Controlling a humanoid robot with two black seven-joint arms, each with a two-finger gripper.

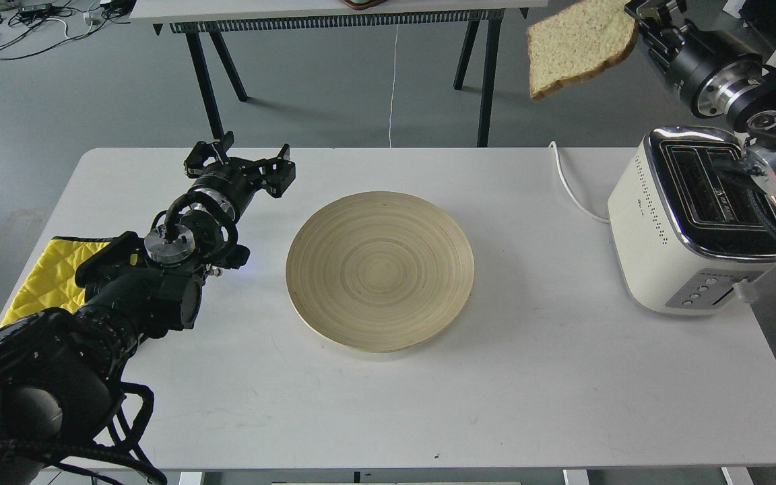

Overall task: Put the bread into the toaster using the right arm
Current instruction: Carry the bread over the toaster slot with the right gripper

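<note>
My right gripper [638,21] is shut on one edge of the bread [576,46], a tan slice with a brown crust, held high in the air at the top right. The slice hangs above and to the left of the toaster [691,222], a cream-white two-slot toaster with a chrome top at the table's right edge. Its slots face up and show dark. My left gripper [243,165] is open and empty over the back left of the table.
A round wooden plate [380,269] lies bare at the table's middle. A yellow cloth [44,276] lies at the left edge under my left arm. The toaster's white cord [566,182] runs off the back. Another table stands behind.
</note>
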